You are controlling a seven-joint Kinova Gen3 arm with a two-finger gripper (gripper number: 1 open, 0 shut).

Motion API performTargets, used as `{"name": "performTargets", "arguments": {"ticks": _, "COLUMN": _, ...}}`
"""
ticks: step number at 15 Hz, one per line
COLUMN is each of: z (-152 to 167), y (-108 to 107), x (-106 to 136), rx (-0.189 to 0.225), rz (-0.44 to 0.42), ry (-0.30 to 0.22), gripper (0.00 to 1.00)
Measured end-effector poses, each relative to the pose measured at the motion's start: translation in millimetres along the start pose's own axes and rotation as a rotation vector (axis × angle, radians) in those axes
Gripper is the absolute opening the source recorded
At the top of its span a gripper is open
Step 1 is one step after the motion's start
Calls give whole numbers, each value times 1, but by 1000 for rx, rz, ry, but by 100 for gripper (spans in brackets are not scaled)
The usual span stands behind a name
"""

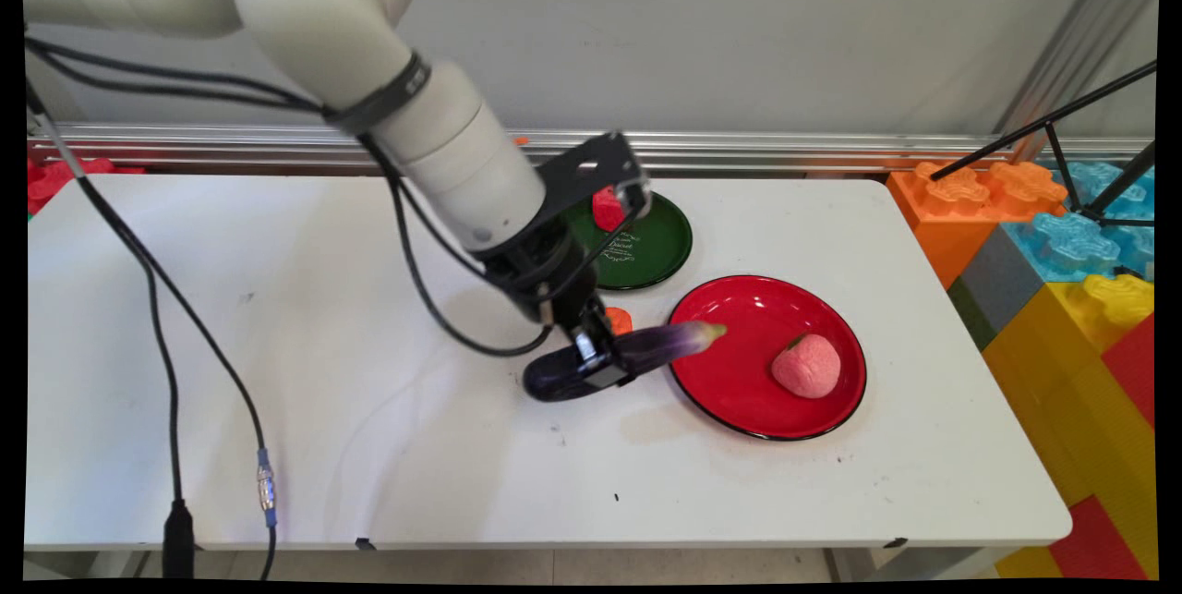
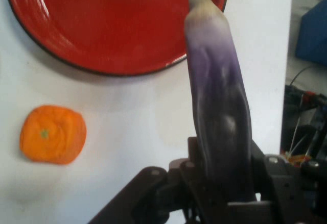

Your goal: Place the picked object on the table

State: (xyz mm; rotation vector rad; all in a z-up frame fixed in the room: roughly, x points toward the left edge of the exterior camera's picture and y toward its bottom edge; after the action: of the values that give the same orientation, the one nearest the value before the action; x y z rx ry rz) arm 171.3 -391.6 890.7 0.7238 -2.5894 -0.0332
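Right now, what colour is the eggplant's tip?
Pale greenish-yellow, fading into purple on the eggplant; the hand view shows it best.

I see the arm (image 1: 369, 67) reaching in from the upper left, sloping down and to the right across the table, black cables hanging off it. My gripper (image 1: 600, 363) is held well above the tabletop, pointing down, its fingers clamped on the eggplant (image 1: 646, 349) around its middle, holding it roughly level.
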Motion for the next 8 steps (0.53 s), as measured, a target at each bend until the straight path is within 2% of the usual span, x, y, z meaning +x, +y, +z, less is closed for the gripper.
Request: {"name": "performTargets", "arguments": {"ticks": 8, "z": 40, "y": -4, "x": -52, "rx": 5, "rz": -15, "ry": -51, "gripper": 0}}
